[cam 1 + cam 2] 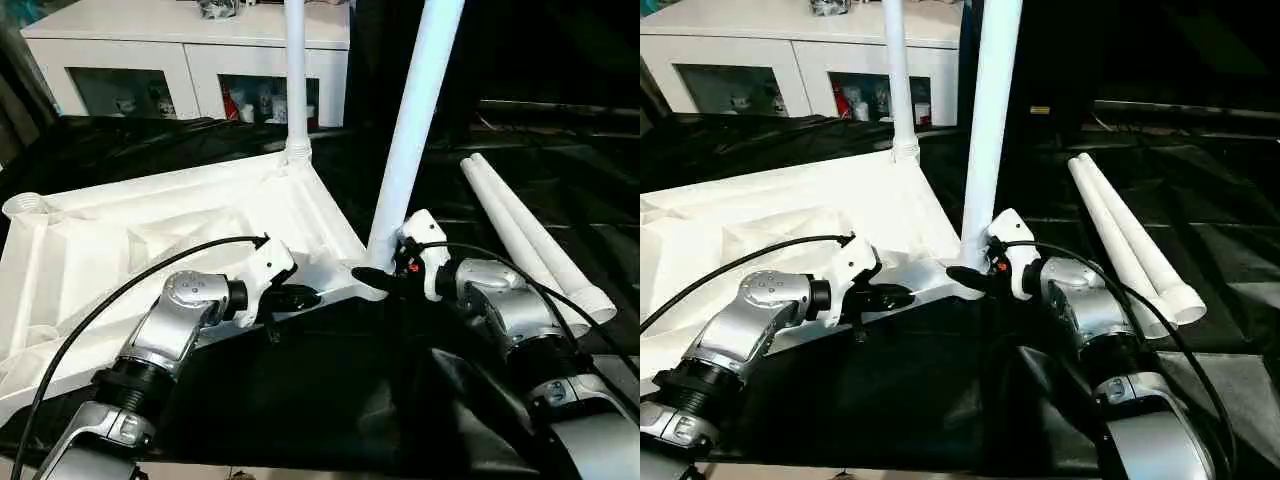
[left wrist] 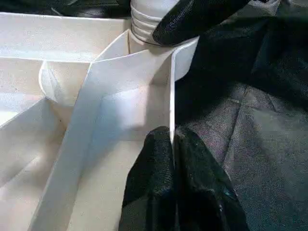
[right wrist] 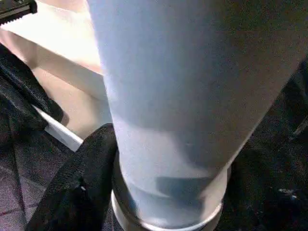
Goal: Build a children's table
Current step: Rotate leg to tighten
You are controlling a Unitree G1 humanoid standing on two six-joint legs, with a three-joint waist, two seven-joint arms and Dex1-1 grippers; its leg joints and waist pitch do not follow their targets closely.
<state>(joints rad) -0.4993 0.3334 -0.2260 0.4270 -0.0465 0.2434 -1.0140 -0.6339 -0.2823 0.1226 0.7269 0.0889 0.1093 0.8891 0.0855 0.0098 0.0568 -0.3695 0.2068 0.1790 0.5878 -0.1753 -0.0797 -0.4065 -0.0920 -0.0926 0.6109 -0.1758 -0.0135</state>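
2 legs [image 1: 415, 130] stand socketed in the tabletop [image 1: 150, 240], 2 spare legs [image 1: 535, 240] lie beside; left gripper [image 2: 172, 144] pinches its rim (right gripper [image 1: 385, 280] clasps 1 upright)

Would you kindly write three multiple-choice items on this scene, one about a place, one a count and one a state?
1. Where do the spare legs lie?
A. on the black cloth right of the tabletop
B. on the cabinet
C. inside the tabletop

2. How many legs stand upright in the tabletop?
A. none
B. two
C. four

3. What is the left gripper doing?
A. hanging open above the cloth
B. pinching the tabletop's rim, shut
C. holding a spare leg

Answers:
1 A, the pair rests side by side on the cloth, apart from the tabletop.
2 B, a far leg and a near leg rise from corner sockets.
3 B, the left wrist view shows its fingers closed on the thin rim.
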